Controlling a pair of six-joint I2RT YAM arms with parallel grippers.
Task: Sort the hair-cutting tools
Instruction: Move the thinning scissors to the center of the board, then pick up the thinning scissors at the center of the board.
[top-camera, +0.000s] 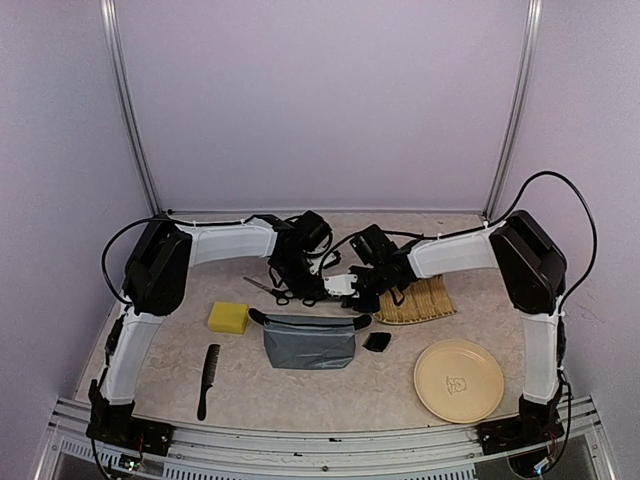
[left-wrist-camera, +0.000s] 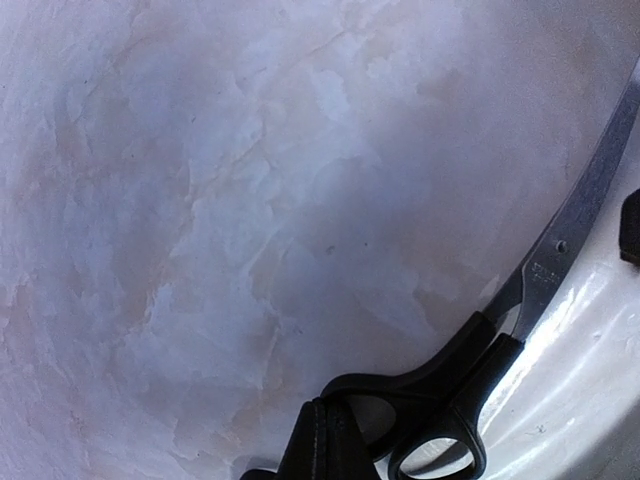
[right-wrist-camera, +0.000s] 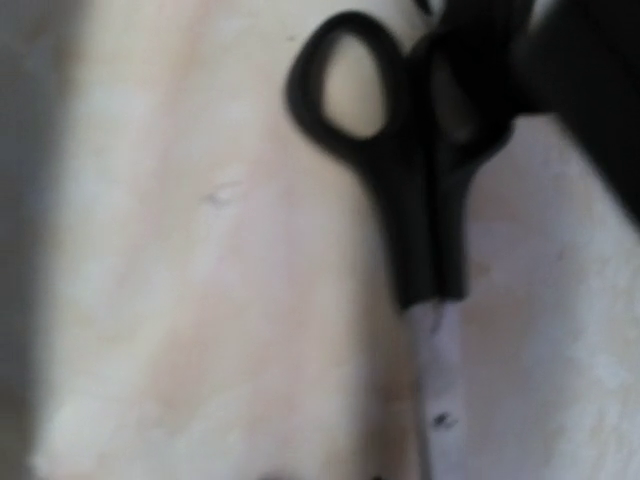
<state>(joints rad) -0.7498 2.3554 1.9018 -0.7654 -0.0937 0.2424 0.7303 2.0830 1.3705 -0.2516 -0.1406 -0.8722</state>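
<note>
Scissors (left-wrist-camera: 545, 270): mid-surface (left-wrist-camera: 200, 200), behind the pouch (top-camera: 310, 342), between both claws.
Left claw (left-wrist-camera: 318, 445): clenched at the black handle loops; whether it really grips them, cannot tell.
Right claw (top-camera: 345, 284): just beside; partly open.
Handling: probably light and stiff, with slick blades; best pinched at the handles.

My left arm (top-camera: 235, 240) and right arm (top-camera: 450, 255) crowd each other mid-table, just behind the grey zip pouch (top-camera: 310, 345); open tabletop (top-camera: 330, 400) lies between comb (top-camera: 207, 380) and plate (top-camera: 430, 400).
</note>
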